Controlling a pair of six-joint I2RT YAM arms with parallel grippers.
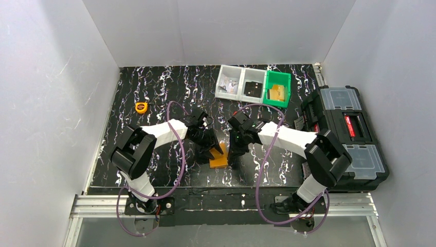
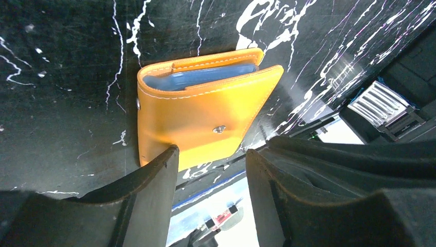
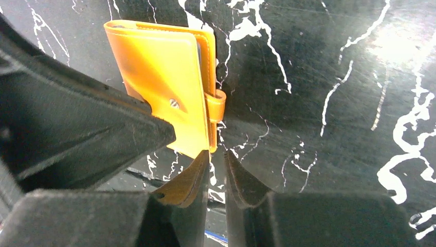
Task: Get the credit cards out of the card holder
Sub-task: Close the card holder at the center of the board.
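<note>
The left pincer (image 2: 211, 159) is standing half open just over the near edge of the small flat orange leather-like card holder (image 2: 198, 110); the right pincer (image 3: 216, 167) is nearly shut, gripping nothing, at the wallet's corner. If either pushes rather than grips, the holder is likely sliding across the black marbled worktop (image 1: 154, 92). Lying lower centre in the overhead frame, the holder is gaping slightly, with pale blue credit cards (image 2: 198, 78) peeking from inside.

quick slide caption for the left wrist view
Left claw open at the near edge of the orange card holder, pale blue cards showing inside.
</note>
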